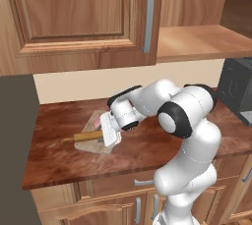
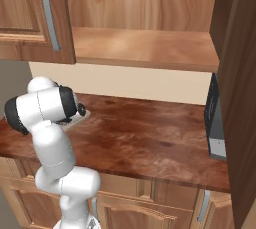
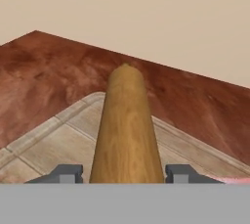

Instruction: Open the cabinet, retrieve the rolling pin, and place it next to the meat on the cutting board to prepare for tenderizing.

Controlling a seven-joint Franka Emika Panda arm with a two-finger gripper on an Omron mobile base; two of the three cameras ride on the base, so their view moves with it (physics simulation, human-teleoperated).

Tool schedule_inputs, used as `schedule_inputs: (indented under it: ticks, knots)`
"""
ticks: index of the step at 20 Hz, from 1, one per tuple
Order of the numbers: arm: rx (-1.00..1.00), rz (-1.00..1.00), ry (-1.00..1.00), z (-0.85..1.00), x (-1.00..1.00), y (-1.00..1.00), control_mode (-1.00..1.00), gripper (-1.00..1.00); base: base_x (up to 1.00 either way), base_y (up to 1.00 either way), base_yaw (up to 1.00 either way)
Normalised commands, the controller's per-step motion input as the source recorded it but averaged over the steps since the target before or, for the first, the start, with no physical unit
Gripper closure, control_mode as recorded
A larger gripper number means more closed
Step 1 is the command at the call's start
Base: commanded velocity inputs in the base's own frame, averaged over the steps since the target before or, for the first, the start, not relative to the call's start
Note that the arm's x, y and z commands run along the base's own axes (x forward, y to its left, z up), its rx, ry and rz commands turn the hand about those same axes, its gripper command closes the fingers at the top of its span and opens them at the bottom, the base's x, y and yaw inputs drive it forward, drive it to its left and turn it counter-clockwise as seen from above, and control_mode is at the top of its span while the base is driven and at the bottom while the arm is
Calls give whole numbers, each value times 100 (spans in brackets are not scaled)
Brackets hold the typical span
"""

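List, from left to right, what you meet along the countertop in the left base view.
Rolling pin → end effector over the cutting board → the arm's dark-jointed elbow → black appliance at the right edge.

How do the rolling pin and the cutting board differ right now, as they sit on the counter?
The rolling pin is a round, slim cylinder of warm golden-brown wood; the cutting board is a flat, pale tan slab with rounded corners. The pin lies on top, between the fingers of the gripper, while the board rests directly on the dark reddish countertop. In the left base view the pin's end overhangs the board's edge. Both are wooden.
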Motion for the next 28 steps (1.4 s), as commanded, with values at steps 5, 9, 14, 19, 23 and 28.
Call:
schedule_inputs:
  ticks: [5,9,14,19,23,28]
  knots:
    - [0,0,0,-2,0,0,-100,-100,0,0,0]
    - [0,0,-4,0,-2,0,-100,-100,0,0,0]
    - [0,0,-7,3,-13,0,-100,-100,0,0,0]
    - [0,0,-8,17,-26,0,-100,-100,0,0,0]
    - [0,0,-9,24,-28,0,-100,-100,0,0,0]
    - [0,0,-9,29,-26,0,-100,-100,0,0,0]
